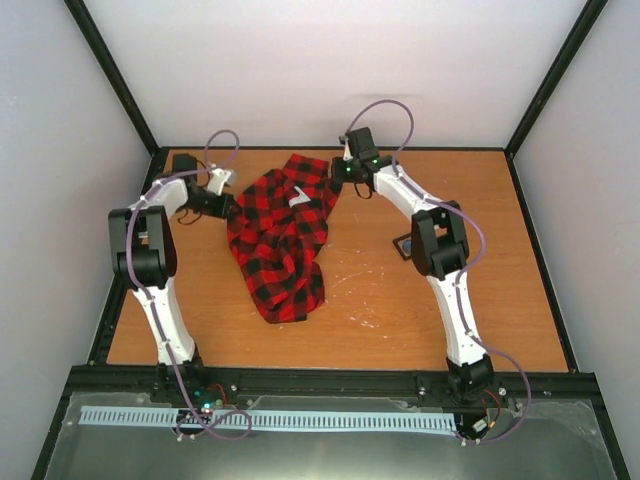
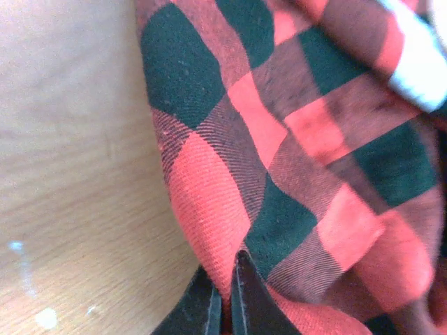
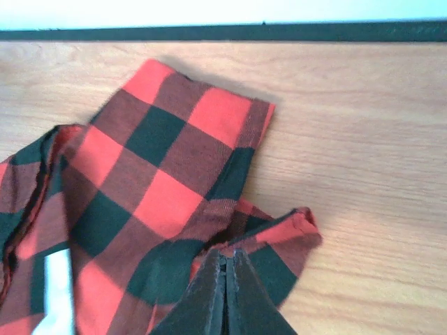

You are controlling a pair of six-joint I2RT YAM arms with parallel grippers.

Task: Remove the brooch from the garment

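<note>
The red-and-black checked garment (image 1: 280, 240) lies crumpled on the wooden table, with a bit of white lettering (image 1: 300, 200) showing. My left gripper (image 1: 232, 205) is at its far left edge and is shut on a fold of the cloth (image 2: 209, 209); the fold runs up between the fingertips (image 2: 227, 269). My right gripper (image 1: 338, 180) is at the garment's far right corner, shut on a cloth edge (image 3: 279, 237) at its fingertips (image 3: 225, 257). White lettering shows in the left wrist view (image 2: 419, 63) and the right wrist view (image 3: 56, 293). No brooch shows in any view.
A small dark square object (image 1: 403, 245) lies on the table beside the right arm's elbow, partly hidden by it. The black frame rail (image 3: 279, 31) runs along the table's far edge. White walls close in the back and sides.
</note>
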